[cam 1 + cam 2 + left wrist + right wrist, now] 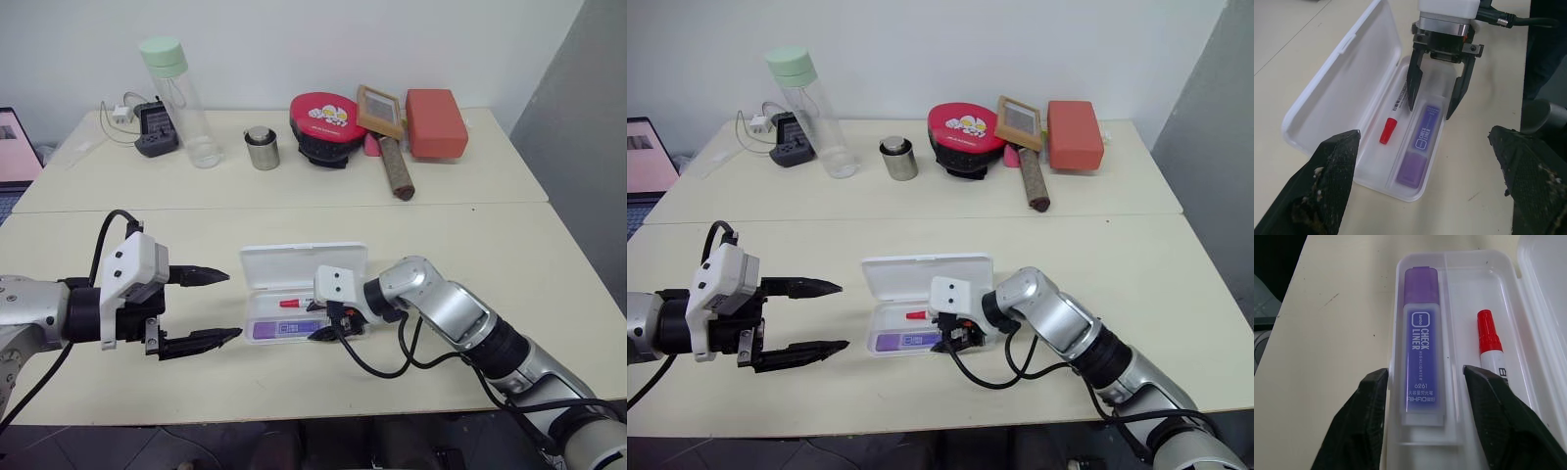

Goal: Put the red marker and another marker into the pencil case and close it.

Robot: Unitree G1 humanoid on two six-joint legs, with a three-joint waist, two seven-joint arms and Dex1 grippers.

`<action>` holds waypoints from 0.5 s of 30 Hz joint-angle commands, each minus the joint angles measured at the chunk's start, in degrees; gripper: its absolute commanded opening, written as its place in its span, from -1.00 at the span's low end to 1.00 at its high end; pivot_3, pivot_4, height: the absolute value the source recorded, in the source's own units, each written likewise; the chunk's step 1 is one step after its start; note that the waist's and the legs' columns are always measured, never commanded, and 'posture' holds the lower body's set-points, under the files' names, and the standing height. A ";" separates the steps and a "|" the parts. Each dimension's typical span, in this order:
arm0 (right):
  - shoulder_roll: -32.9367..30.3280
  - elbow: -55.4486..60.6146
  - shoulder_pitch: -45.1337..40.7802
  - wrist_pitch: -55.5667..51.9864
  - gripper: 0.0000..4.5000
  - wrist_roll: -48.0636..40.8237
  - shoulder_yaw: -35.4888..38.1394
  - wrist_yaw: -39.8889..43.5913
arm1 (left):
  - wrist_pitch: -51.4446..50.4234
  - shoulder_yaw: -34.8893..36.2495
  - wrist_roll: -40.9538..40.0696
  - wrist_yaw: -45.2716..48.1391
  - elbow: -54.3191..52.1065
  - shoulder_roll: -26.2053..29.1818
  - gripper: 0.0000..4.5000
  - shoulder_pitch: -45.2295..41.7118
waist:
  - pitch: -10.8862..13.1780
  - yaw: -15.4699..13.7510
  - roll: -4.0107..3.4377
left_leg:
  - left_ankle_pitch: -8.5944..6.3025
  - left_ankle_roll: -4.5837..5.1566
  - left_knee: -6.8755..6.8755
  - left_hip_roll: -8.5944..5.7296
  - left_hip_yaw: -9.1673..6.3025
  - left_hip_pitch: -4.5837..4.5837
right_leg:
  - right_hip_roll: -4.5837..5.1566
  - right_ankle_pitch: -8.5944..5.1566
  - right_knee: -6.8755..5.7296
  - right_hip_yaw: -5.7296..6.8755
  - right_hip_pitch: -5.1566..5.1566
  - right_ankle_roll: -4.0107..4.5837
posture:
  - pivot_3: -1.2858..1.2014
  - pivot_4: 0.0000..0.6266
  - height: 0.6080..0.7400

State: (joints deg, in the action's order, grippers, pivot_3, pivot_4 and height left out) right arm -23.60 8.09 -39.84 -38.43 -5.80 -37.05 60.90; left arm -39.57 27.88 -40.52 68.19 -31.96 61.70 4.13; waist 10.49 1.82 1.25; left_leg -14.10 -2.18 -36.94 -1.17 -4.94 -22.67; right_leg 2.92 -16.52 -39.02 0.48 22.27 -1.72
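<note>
The pencil case lies open at the table's middle, its lid flat on the far side. In its tray the red marker lies in the channel next to the lid. The purple marker lies flat in the channel nearer me. My right gripper is open over the right end of the tray, one finger on each side of the purple marker, with a gap on both sides. To the left of the case, my left gripper hovers open and holds nothing.
Along the back of the table stand a clear bottle with a green cap, a small metal tin, a red round case, a wooden brush, a red box and a black charger. A screen sits at far left.
</note>
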 commanded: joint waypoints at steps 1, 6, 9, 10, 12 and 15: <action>0.62 1.24 -1.41 0.61 0.65 -1.08 1.86 0.87 | 0.76 0.25 -0.77 0.19 -0.75 0.60 1.00 -0.63 | 0.00 0.00 0.00 | 0.00 0.00 0.00 0.00 -0.01 0.00 | 0.00 0.00 0.00 0.00 0.00 0.00 | 0.03 -0.52 1.00; 0.39 6.37 -1.14 -2.33 0.96 -6.97 9.11 1.44 | 0.33 -1.30 -2.02 -0.25 -0.88 0.08 1.00 -2.24 | 0.01 -0.01 -0.01 | 0.00 0.00 0.00 0.00 -0.01 -0.01 | 0.00 0.00 0.00 0.00 0.00 0.00 | 0.03 -0.52 1.00; -4.08 13.23 2.54 -7.07 0.96 -12.23 16.13 1.74 | 0.52 -4.81 -2.44 -1.57 -1.45 -1.24 1.00 -4.92 | 0.01 -0.17 -0.01 | 0.00 0.00 0.00 -0.01 -0.02 -0.03 | 0.01 0.00 0.02 0.01 0.00 0.00 | 0.03 -0.52 1.00; -6.20 15.25 4.49 -9.15 0.96 -13.62 19.45 1.07 | 0.65 -7.15 -2.55 -2.48 -1.81 -2.16 1.00 -6.69 | 0.01 -0.50 -0.01 | 0.00 0.00 0.00 -0.03 -0.04 -0.03 | 0.03 0.00 0.04 0.02 -0.02 0.00 | 0.03 -0.52 1.00; -8.84 17.39 6.71 -11.84 0.96 -15.18 23.11 -0.49 | 0.73 -10.09 -2.58 -3.56 -2.38 -3.31 1.00 -8.84 | -0.03 -0.68 0.07 | -0.01 0.00 -0.01 -0.11 -0.12 -0.07 | 0.12 0.00 0.10 0.08 -0.07 -0.01 | 0.03 -0.52 1.00; -14.97 17.85 11.00 -17.04 0.96 -14.73 30.96 -4.27 | 1.48 -17.10 -1.49 -5.67 -2.61 -7.15 1.00 -14.26 | -0.02 -0.48 0.04 | -0.01 0.01 -0.01 -0.11 -0.02 -0.05 | 0.11 0.00 0.06 0.03 -0.06 -0.02 | 0.03 -0.52 1.00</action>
State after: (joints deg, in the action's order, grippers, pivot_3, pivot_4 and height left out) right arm -34.50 24.00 -30.79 -51.59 -19.87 -13.53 59.50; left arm -39.47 15.09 -42.13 64.31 -33.22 56.95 -6.38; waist 10.48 1.34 1.29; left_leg -14.10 -2.17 -36.95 -1.27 -4.96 -22.73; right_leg 3.03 -16.52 -38.98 0.51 22.22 -1.74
